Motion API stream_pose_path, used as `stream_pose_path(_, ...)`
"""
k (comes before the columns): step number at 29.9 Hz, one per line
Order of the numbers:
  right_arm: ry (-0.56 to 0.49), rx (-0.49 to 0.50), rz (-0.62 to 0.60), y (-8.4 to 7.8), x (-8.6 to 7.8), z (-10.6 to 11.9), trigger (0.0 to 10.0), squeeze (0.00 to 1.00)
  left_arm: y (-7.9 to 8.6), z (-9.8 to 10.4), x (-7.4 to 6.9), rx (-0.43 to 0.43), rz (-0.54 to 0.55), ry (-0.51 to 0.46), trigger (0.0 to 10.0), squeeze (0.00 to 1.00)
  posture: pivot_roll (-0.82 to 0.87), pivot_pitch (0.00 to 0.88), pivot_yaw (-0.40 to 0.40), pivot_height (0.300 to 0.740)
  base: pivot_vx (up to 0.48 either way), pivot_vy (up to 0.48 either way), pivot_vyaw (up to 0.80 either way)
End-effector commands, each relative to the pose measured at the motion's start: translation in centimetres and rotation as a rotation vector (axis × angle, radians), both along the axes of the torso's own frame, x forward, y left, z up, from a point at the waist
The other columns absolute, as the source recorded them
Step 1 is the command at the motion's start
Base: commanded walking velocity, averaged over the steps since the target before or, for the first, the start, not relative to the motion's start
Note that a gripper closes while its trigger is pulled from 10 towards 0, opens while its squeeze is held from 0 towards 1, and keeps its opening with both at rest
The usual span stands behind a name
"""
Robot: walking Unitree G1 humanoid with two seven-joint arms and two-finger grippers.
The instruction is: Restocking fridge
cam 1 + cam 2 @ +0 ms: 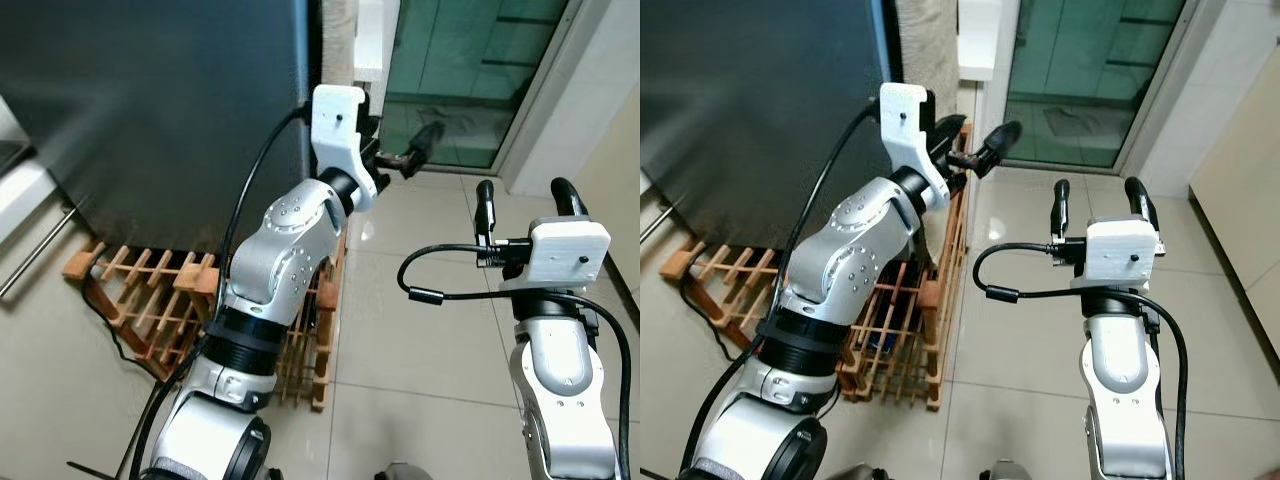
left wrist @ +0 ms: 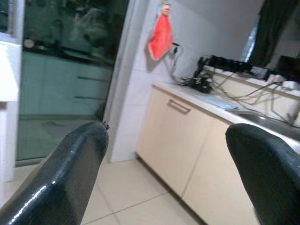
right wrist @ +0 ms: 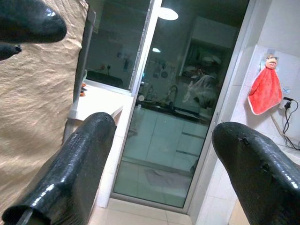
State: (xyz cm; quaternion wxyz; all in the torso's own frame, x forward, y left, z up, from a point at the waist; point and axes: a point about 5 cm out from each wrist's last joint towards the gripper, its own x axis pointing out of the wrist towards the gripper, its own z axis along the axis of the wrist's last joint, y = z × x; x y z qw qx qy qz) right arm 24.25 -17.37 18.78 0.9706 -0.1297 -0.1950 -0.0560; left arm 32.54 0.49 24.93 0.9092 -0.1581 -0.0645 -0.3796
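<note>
Left eye view: the dark fridge (image 1: 150,110) stands shut on the robot's left, a wooden rack (image 1: 150,300) on the floor against its foot.
Left gripper (image 1: 400,157): raised at the fridge's right edge, fingers spread wide, holding nothing.
Right gripper (image 1: 525,205): upright over the tiled floor (image 1: 440,330), fingers apart, empty.
Stock: no food or bottle can be made out.
Glass door (image 1: 1090,80): just beyond the fridge.
Risk: the left fingers seem to sit past the door edge, so a pull could slip off; a swinging elbow might knock the rack.
</note>
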Motion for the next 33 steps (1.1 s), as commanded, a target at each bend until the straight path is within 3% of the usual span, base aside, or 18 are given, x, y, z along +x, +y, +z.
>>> stream_pose_path(1,-0.004,0.004,-0.013,-0.1,0.2,0.2,10.0,0.00,-2.5,1.0,-1.4,-0.102,-0.078,0.004,10.0,0.00,-0.19,0.003,0.052,0.711,0.000,0.000,0.00)
stream_pose_path(2,-0.012,0.007,-0.016,-0.2,0.2,0.4,10.0,0.00,-0.8,0.9,-0.6,-0.082,0.007,-0.020,10.0,0.00,-0.19,0.003,0.052,0.711,0.000,0.000,0.00)
stream_pose_path(4,-0.016,0.008,-0.018,-0.2,0.2,0.4,10.0,0.00,0.0,0.9,-0.4,-0.070,0.043,-0.031,10.0,0.00,-0.19,0.003,0.052,0.711,0.000,0.000,0.00)
stream_pose_path(6,-0.024,0.012,-0.027,-0.3,0.1,0.6,10.0,0.00,2.5,1.0,-0.1,-0.058,0.139,-0.103,10.0,0.00,-0.18,0.003,0.058,0.711,0.000,0.000,0.00)
stream_pose_path(7,-0.032,0.015,-0.035,-0.5,0.0,0.8,10.0,0.00,5.0,1.1,-0.2,-0.067,0.235,-0.145,10.0,0.00,-0.18,0.000,0.053,0.711,0.000,0.000,0.00)
stream_pose_path(8,-0.032,0.015,-0.035,-0.5,0.0,0.8,10.0,0.00,5.0,1.1,-0.2,-0.067,0.235,-0.145,10.0,0.00,-0.18,0.000,0.053,0.711,0.000,0.000,0.00)
stream_pose_path(11,-0.046,0.021,-0.043,-0.7,-0.2,1.0,10.0,0.00,8.6,-0.7,0.5,-0.058,0.442,-0.073,10.0,0.00,-0.16,0.000,0.036,0.711,0.000,0.000,0.00)
stream_pose_path(12,-0.046,0.021,-0.043,-0.7,-0.2,1.0,10.0,0.00,8.6,-0.7,0.5,-0.058,0.442,-0.073,10.0,0.00,-0.16,0.000,0.036,0.711,0.000,0.000,0.00)
stream_pose_path(13,-0.044,0.046,-0.070,-1.2,-0.2,0.6,10.0,0.00,10.4,-2.9,1.1,-0.040,0.564,0.038,10.0,0.00,-0.15,0.000,0.033,0.711,0.000,0.000,0.00)
stream_pose_path(15,-0.036,0.065,-0.085,-1.4,-0.2,0.3,10.0,0.00,10.9,-3.8,1.0,-0.017,0.592,0.067,10.0,0.00,-0.15,0.000,0.033,0.711,0.000,0.000,0.00)
stream_pose_path(16,-0.022,0.089,-0.108,-1.7,-0.3,-0.2,10.0,0.00,11.5,-4.4,0.3,0.029,0.590,0.040,10.0,0.00,-0.15,0.000,0.032,0.711,0.000,0.000,0.00)
stream_pose_path(19,-0.018,0.097,-0.114,-1.9,-0.5,-0.3,10.0,0.00,11.5,-4.5,-0.3,0.041,0.566,0.022,10.0,0.00,-0.15,0.000,0.028,0.711,0.000,0.000,0.00)
stream_pose_path(20,-0.010,0.100,-0.124,-2.2,-0.8,-0.4,10.0,0.00,11.1,-4.6,-1.6,0.037,0.492,0.002,10.0,0.00,-0.16,0.000,0.023,0.711,0.000,0.000,0.00)
stream_pose_path(21,-0.006,0.099,-0.125,-2.3,-0.8,-0.4,10.0,0.00,10.9,-4.5,-2.1,0.032,0.473,-0.001,10.0,0.00,-0.16,0.000,0.023,0.711,0.000,0.000,0.00)
stream_pose_path(25,0.004,0.095,-0.118,-2.5,-0.6,-0.3,10.0,0.00,10.9,-4.1,-2.2,-0.021,0.488,0.019,10.0,0.00,-0.15,0.001,0.012,0.711,0.000,0.000,0.00)
stream_pose_path(33,-0.026,0.053,-0.052,-1.7,1.0,0.6,10.0,0.00,10.6,-3.8,-1.9,0.007,0.512,0.014,10.0,0.00,-0.12,0.000,0.006,0.711,0.000,-0.360,0.00)
